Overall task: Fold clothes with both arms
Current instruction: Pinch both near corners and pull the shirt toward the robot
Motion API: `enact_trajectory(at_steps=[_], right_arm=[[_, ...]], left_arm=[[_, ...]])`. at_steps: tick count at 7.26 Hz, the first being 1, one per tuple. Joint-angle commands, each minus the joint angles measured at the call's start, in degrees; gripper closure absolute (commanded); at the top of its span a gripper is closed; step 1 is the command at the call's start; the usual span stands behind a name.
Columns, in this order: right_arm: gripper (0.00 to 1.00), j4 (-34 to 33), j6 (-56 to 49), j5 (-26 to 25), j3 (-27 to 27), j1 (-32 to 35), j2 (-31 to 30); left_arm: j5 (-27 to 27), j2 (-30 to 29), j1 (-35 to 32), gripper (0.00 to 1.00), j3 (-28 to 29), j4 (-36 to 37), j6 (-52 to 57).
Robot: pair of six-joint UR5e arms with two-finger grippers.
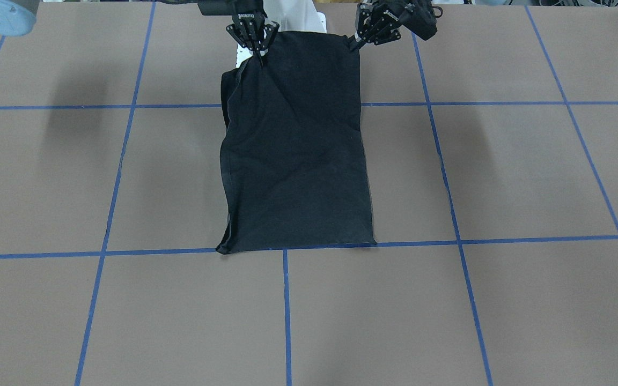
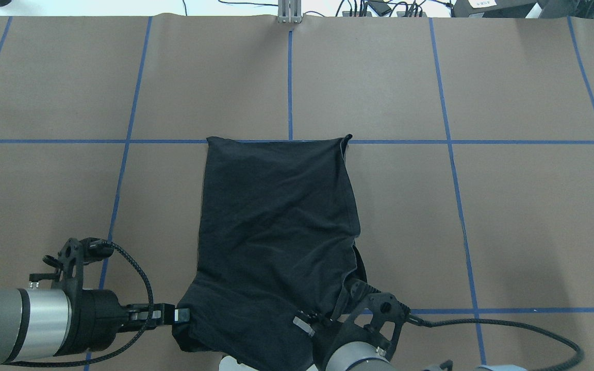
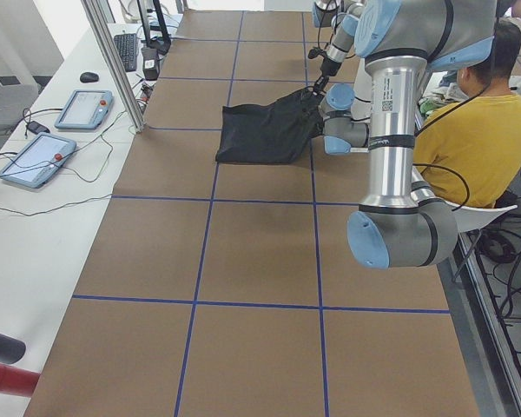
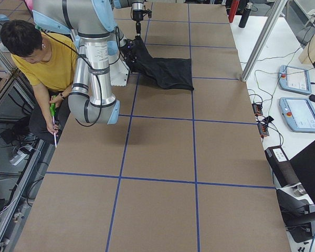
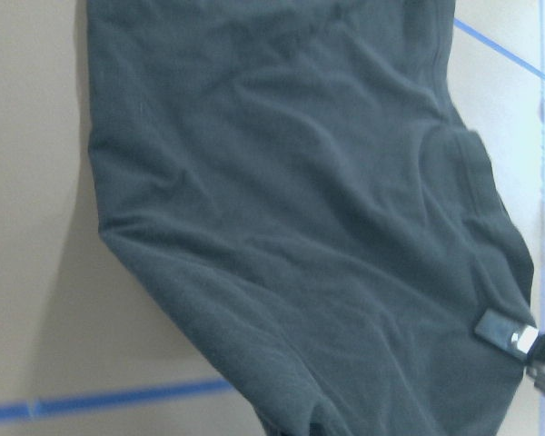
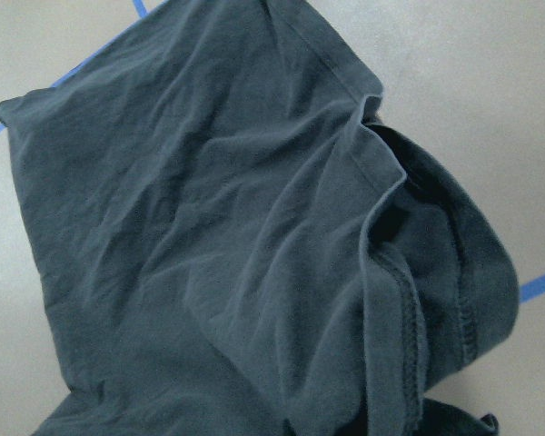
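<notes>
The black T-shirt [image 1: 295,145] lies as a long folded strip on the brown table, plain side up, with its graphic hidden. Its far edge rests on a blue tape line [image 2: 276,140]. Its near end is raised by both grippers at the robot's base. My left gripper [image 2: 178,314] is shut on the near-left corner and shows in the front view [image 1: 353,45]. My right gripper [image 2: 304,324] is shut on the near-right edge, which also shows in the front view [image 1: 259,58]. The wrist views show wrinkled black cloth [image 5: 282,200] and a folded hem and sleeve opening [image 6: 409,300].
Blue tape lines [image 1: 286,316] grid the table. The white pedestal base [image 1: 295,21] stands behind the shirt. A person in a yellow shirt [image 4: 47,60] sits behind the robot. Tablets [image 3: 82,109], a keyboard and a metal post [image 3: 113,65] stand along the operators' side.
</notes>
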Motion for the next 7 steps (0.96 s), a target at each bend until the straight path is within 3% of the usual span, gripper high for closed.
enact_trajectory(at_steps=[1, 3, 5, 7], right_arm=[[1.00, -3.27, 0.10, -0.82, 3.16, -0.92, 0.11], [1.00, -3.27, -0.60, -0.65, 2.72, 3.12, 0.46], [1.00, -2.92, -2.53, -0.30, 0.89, 6.90, 0.55], [1.00, -2.65, -2.54, -0.21, -3.76, 10.33, 2.03]], left_arm=[[-0.51, -1.46, 0.32, 1.00, -2.00, 3.28, -0.51], [-2.98, -8.73, -3.26, 1.00, -1.32, 14.60, 0.10], [-2.98, -13.58, -7.92, 1.00, 5.60, 16.06, 2.10], [-3.33, -16.58, -13.10, 1.00, 8.97, 16.76, 7.90]])
